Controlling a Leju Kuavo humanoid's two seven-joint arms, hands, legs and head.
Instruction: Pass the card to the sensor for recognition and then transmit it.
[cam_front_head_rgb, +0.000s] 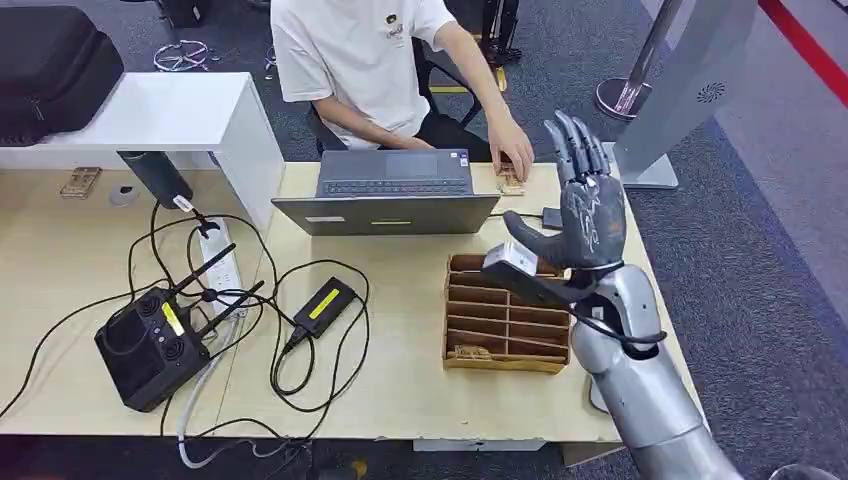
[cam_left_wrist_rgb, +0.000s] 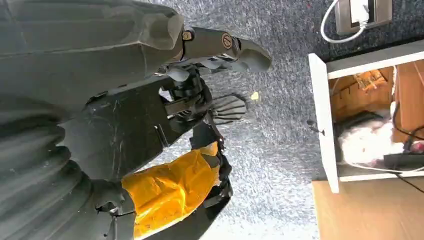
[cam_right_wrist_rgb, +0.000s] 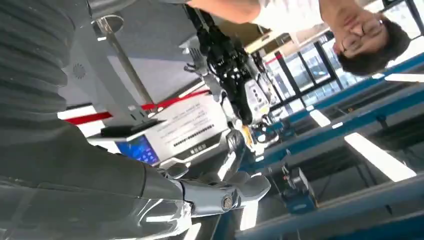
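Beyond the raised right hand's fingers (cam_front_head_rgb: 577, 150), the card (cam_front_head_rgb: 511, 181) lies under a person's hand (cam_front_head_rgb: 512, 152).

Free room and obstacles around the raised right hand.
The right hand (cam_front_head_rgb: 585, 205) stands upright, fingers spread, above the far right of the desk (cam_front_head_rgb: 400, 390). Below it lies the slotted wooden tray (cam_front_head_rgb: 505, 315); to its left the open laptop (cam_front_head_rgb: 392, 195); just beyond, a person's hand (cam_front_head_rgb: 512, 152) rests on the desk. Bare desk lies between tray and cables (cam_front_head_rgb: 300, 330). A grey kiosk (cam_front_head_rgb: 690, 90) stands to the right.
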